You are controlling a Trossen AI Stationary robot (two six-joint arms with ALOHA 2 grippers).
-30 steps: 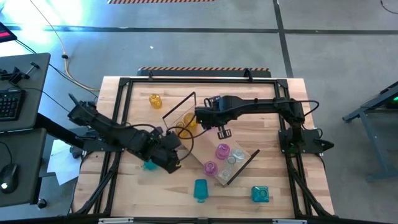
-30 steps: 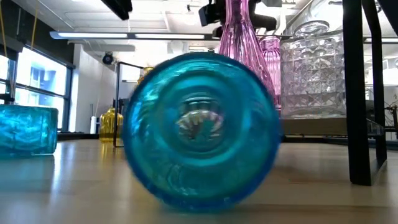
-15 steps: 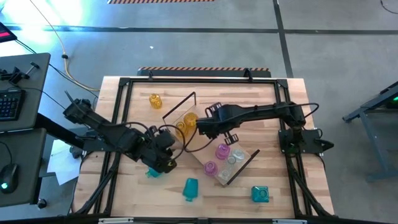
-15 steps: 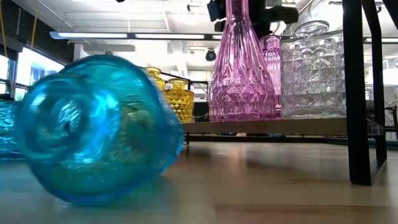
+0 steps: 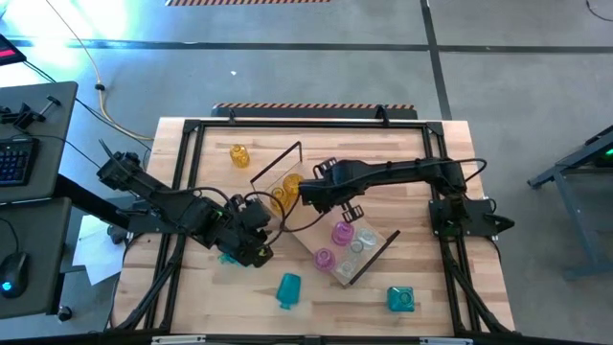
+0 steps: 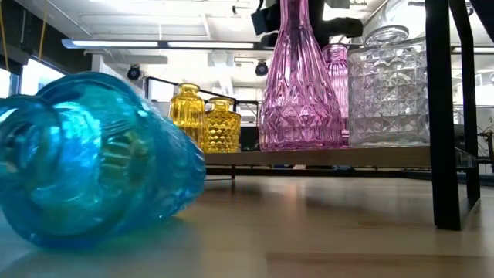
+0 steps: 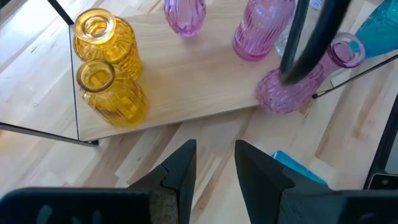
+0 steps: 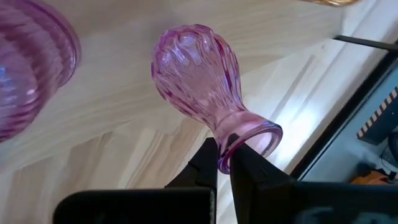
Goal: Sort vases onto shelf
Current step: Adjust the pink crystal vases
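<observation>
The shelf (image 5: 375,251) lies slantwise on the table's middle. On it stand two yellow vases (image 6: 189,114), pink vases (image 5: 342,233) and a few clear ones (image 6: 386,85). My right gripper (image 8: 224,155) hangs over the shelf, shut on a bulbous pink vase (image 8: 196,68). In the high view the right gripper (image 5: 352,209) is just beyond the pink group. My left gripper (image 7: 214,152) is open over the bare table beside the shelf's near-left edge, seen in the high view too (image 5: 257,247). A teal vase (image 7: 292,167) lies just beside it. Another teal vase (image 5: 287,290) lies on its side. My right gripper pinches the rim of the pink vase's mouth (image 8: 249,140) between its two fingers, coming from above and pointing steeply down. The vase's body hangs below the fingers, tilted, over the shelf board. Whether its base rests on the board cannot be told.
A lone yellow vase (image 5: 239,155) stands at the far left of the table. A square teal vase (image 5: 400,299) stands near the front right. The shelf's black frame loops (image 5: 278,163) rise at both ends. A black frame (image 5: 306,125) runs along the table's edges.
The lying teal vase has rolled along the table toward its left edge and turned, so its side now shows in the low view instead of its round end. My left gripper has drawn back a little toward the table's left. My right gripper has rolled slightly with the pink vase.
</observation>
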